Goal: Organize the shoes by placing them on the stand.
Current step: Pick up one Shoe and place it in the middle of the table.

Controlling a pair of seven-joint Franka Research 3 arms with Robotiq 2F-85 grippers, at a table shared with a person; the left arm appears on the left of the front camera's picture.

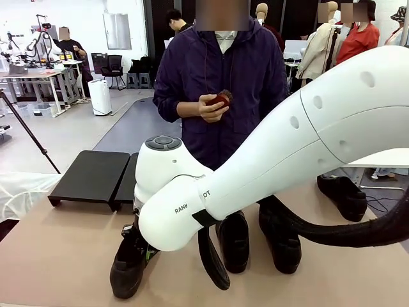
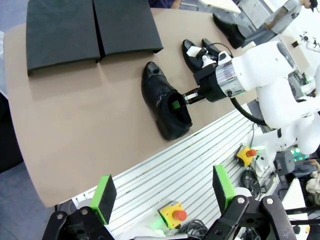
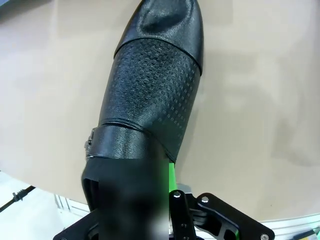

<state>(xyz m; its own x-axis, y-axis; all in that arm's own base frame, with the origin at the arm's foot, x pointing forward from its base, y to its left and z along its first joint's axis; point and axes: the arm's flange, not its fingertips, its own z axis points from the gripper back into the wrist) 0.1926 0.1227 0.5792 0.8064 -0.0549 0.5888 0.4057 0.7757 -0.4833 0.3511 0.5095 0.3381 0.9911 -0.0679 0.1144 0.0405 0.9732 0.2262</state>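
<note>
My right gripper (image 2: 176, 103) is shut on the heel rim of a glossy black shoe (image 2: 163, 104) near the table's front edge, with its toe towards the stand (image 2: 90, 30). In the right wrist view, one green pad (image 3: 171, 176) sits against the shoe (image 3: 155, 85) at its opening. From the front, the gripper (image 1: 139, 251) and its shoe (image 1: 126, 272) are low on the left, and the stand (image 1: 96, 174) lies beyond them with nothing on it. Two more shoes (image 1: 234, 242) (image 1: 278, 238) stand side by side mid-table, and another shoe (image 1: 345, 195) sits at the far right. My left gripper (image 2: 163, 192) hangs open, high above the table's near edge.
A person in a dark purple top stands at the far side, holding a small red object (image 1: 221, 98) in one hand. My bulky right arm (image 1: 307, 141) crosses the middle of the table. Bare tan table (image 2: 75, 115) lies between the held shoe and the stand.
</note>
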